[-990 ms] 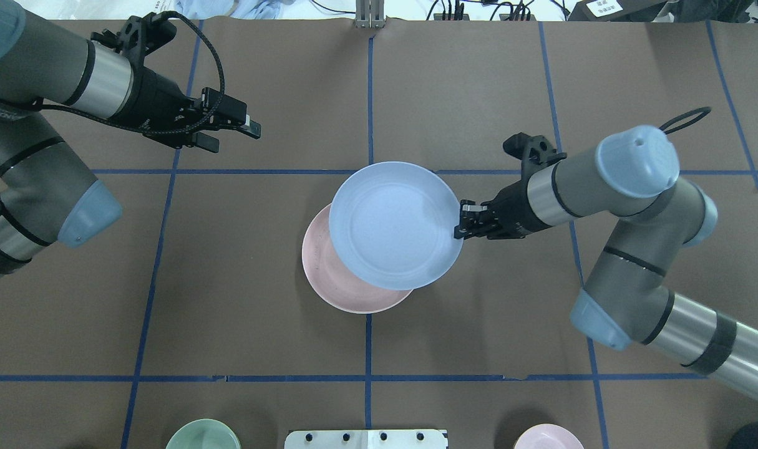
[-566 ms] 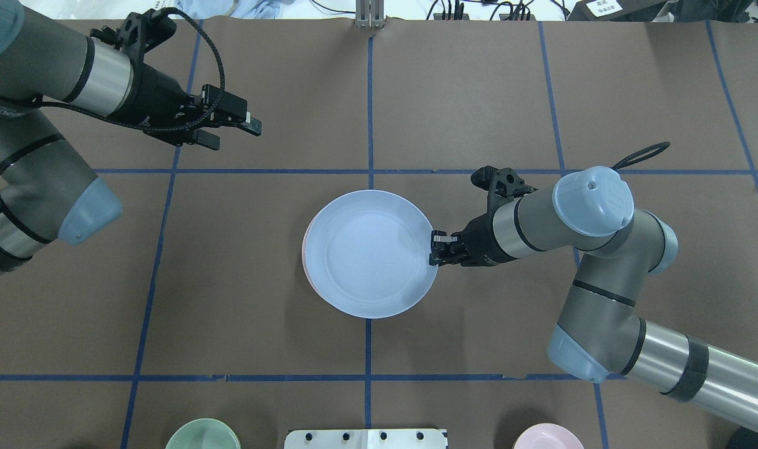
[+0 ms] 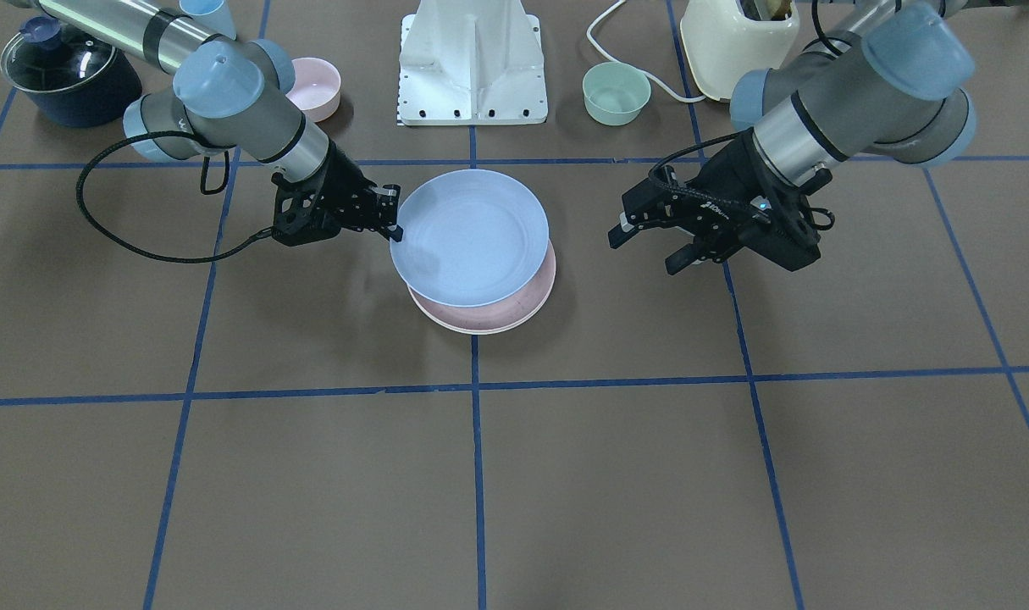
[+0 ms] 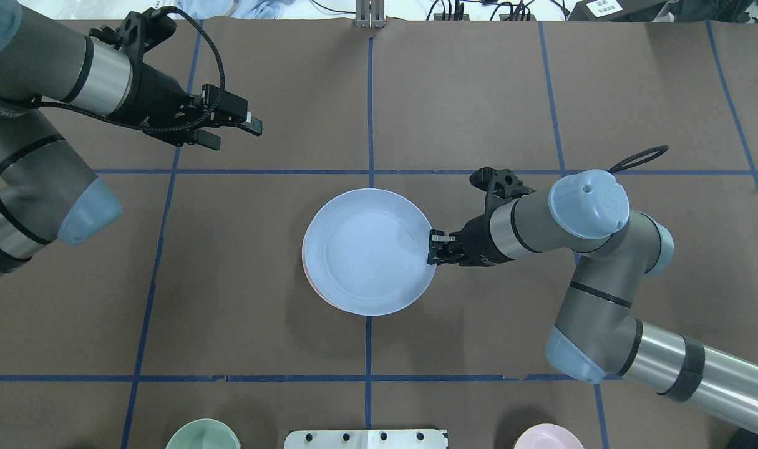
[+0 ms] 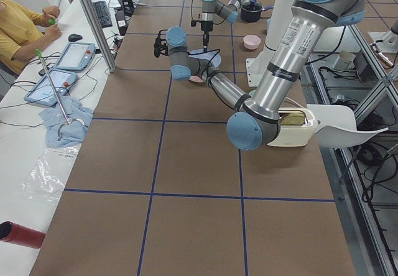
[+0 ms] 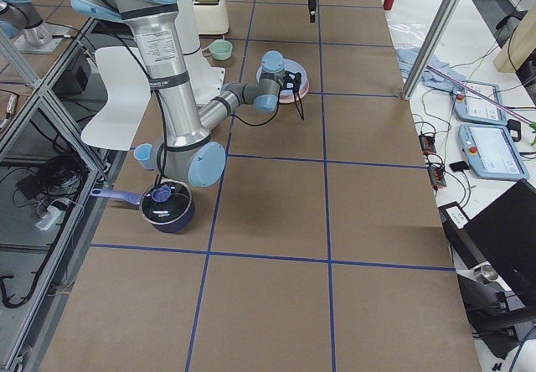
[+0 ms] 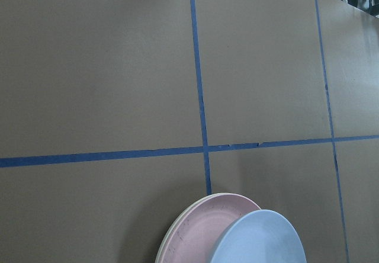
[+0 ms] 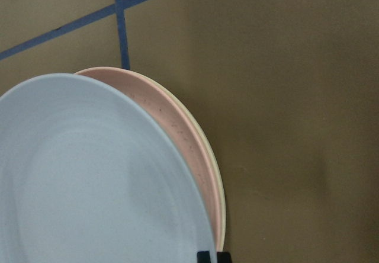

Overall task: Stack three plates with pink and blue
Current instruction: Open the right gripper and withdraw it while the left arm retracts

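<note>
Two are stacked mid-bench (image 4: 478, 93): pink plate (image 8: 183, 138) on cream plate (image 8: 221, 207). My right pincer (image 4: 433, 248) pinches the blue plate (image 4: 366, 249) by its rim, just above them, so it lands even. My left pincer (image 4: 238, 137) hangs wide, well apart.

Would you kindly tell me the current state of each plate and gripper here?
blue plate: gripped at its rim, over the pink plate.
pink plate: lying on the cream plate.
cream plate: bottom of the stack.
right gripper: shut on the blue plate.
left gripper: open, empty, away from the stack.
</note>
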Robot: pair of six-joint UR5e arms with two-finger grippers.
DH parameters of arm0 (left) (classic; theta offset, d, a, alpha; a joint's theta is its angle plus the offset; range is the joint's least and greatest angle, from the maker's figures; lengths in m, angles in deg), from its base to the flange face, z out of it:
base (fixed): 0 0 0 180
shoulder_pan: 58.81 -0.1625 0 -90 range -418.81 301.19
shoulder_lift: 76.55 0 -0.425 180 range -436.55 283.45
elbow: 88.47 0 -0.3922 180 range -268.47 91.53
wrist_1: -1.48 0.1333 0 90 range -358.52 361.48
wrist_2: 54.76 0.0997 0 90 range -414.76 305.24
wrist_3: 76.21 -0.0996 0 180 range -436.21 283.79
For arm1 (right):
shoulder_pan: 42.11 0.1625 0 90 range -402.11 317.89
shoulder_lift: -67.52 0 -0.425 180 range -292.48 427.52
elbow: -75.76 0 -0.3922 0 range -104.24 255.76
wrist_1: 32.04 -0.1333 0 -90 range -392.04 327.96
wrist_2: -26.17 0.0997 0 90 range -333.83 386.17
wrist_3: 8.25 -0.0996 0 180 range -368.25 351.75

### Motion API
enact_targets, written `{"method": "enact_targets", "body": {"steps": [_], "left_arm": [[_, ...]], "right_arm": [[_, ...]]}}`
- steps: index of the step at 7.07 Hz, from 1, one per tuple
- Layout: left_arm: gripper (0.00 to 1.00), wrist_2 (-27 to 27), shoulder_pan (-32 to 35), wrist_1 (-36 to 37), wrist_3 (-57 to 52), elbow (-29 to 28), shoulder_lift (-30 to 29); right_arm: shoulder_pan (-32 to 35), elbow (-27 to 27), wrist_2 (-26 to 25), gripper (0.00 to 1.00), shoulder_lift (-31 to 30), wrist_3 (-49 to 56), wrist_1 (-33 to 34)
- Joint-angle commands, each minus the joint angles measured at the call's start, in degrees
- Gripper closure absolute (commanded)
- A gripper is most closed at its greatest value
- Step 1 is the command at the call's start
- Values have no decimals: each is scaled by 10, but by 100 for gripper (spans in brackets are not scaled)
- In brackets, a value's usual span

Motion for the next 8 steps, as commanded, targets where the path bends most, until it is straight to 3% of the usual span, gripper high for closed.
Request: {"method": "enact_targets", "body": {"steps": [1, 2, 3, 5, 6, 8], "left_arm": [[0, 0, 0, 0, 0, 0, 0], [0, 0, 0, -1, 1, 0, 0], [0, 0, 0, -1, 1, 0, 0], [0, 0, 0, -1, -3, -4, 6], [0, 0, 0, -2, -29, -9, 22], [0, 5, 17, 3, -135, -2, 77]], "right_arm": [[0, 27, -12, 100, 30, -9, 0], [0, 32, -13, 100, 32, -10, -2], [1, 35, -14, 4, 28, -6, -6], [10, 19, -11, 0, 5, -9, -6], [21, -28, -6, 0, -60, -3, -6], [112, -31, 42, 0, -119, 41, 5]]}}
